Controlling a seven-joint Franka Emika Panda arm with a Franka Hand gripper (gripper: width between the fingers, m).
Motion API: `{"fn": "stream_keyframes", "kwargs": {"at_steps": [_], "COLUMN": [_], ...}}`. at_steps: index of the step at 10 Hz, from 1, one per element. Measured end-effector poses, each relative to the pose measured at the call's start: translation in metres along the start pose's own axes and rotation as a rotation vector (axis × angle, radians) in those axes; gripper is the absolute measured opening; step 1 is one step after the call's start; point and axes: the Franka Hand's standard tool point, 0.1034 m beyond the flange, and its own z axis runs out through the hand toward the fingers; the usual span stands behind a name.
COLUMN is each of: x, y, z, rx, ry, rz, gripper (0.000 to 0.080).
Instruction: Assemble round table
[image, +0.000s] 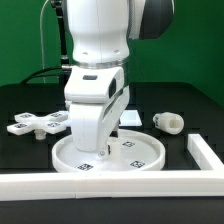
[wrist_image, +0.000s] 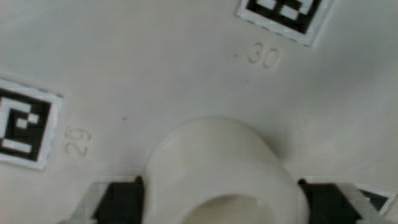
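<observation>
The large rimmed round disc (image: 140, 152) lies flat on the black table near the front, tags facing up. My gripper (image: 97, 150) reaches straight down onto its middle. In the wrist view the disc's tagged face (wrist_image: 160, 80) fills the picture, and a raised hollow hub (wrist_image: 214, 160) stands at its centre. My gripper (wrist_image: 222, 205) is shut on that hub, with one dark finger (wrist_image: 121, 200) pressed against each side. The small cross-shaped piece (image: 36, 124) lies towards the exterior view's left. The short cylindrical post (image: 170, 121) lies on its side towards the exterior view's right.
A long white border rail (image: 207, 151) runs along the exterior view's right side and across the front (image: 100, 186). The marker board (image: 131, 117) lies just behind the disc, partly hidden by my arm. A green backdrop stands behind the table.
</observation>
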Motion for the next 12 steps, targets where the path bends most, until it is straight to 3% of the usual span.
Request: {"fn": "stream_keyframes", "kwargs": {"at_steps": [2, 6, 12], "x": [0.02, 0.039, 0.041], "y": [0.002, -0.004, -0.005], "z": [0.001, 0.002, 0.003], "rx": [0.002, 0.004, 0.003], "ry": [0.005, 0.004, 0.001], "rz": [0.007, 0.036, 0.062], "gripper": [0.041, 0.041, 0.0419]}}
